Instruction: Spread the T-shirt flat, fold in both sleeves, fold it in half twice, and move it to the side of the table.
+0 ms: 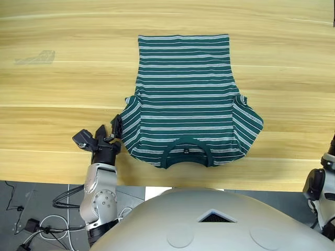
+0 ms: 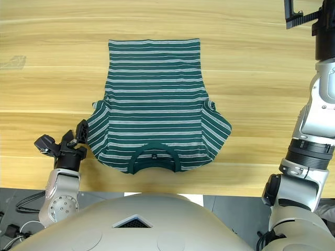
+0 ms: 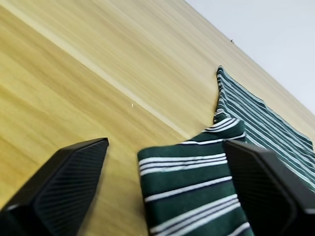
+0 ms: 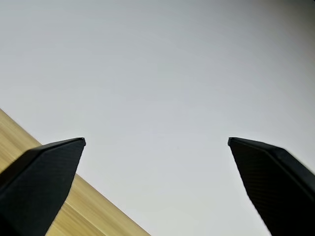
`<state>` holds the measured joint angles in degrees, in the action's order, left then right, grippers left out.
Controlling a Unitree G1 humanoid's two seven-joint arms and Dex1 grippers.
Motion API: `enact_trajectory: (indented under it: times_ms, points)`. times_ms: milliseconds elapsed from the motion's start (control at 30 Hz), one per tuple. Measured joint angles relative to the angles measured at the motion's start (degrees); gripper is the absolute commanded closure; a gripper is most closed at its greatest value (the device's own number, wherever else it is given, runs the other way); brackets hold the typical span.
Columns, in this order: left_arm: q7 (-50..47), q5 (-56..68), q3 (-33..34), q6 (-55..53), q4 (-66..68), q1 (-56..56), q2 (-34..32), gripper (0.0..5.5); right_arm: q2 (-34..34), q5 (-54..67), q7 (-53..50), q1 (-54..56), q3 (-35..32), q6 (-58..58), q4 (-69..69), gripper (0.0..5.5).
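Note:
A dark green T-shirt [image 1: 183,99] with white stripes lies flat on the wooden table [image 1: 57,115], collar [image 1: 186,152] toward me and hem at the far side. Both sleeves stick out at its sides. My left gripper [image 1: 99,133] is open at the shirt's near left corner. In the left wrist view, a striped sleeve corner [image 3: 192,196] lies between the spread fingers of that gripper [image 3: 166,143]. My right gripper [image 2: 303,13] is raised high at the far right, well away from the shirt. It is open in the right wrist view [image 4: 156,141], with nothing between its fingers.
Bare wood stretches left, right and beyond the shirt. A faint grey mark [image 1: 35,56] sits on the far left of the table. The table's front edge [image 1: 52,180] runs close under the collar. Cables [image 1: 36,225] lie on the floor at the lower left.

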<state>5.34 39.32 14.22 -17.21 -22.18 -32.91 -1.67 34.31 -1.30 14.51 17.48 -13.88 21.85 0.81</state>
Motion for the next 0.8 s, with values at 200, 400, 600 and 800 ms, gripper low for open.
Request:
enact_trajectory:
  times_ms: [200, 400, 600, 800]
  points:
    - [-0.2, -2.0, -0.3, -1.5, 0.6, 1.3, -0.7, 2.54, 0.0, 0.0, 0.0, 0.0, 0.7, 0.1, 0.1, 0.10]
    - [-0.3, -4.5, -1.1, -3.2, 0.7, 2.1, -1.8, 3.49, 0.0, 0.0, 0.0, 0.7, 1.2, 0.1, 0.3, 0.10]
    - [-0.3, -6.0, -1.2, -3.8, 0.9, 2.3, -2.0, 4.55, 0.0, 0.0, 0.0, 0.7, 1.5, 0.1, 0.4, 0.10]
    - [-0.4, -7.7, -1.2, -3.6, 1.2, 2.3, -1.8, 5.48, 0.0, 0.0, -0.2, 0.7, 1.6, 0.4, 0.4, 0.10]
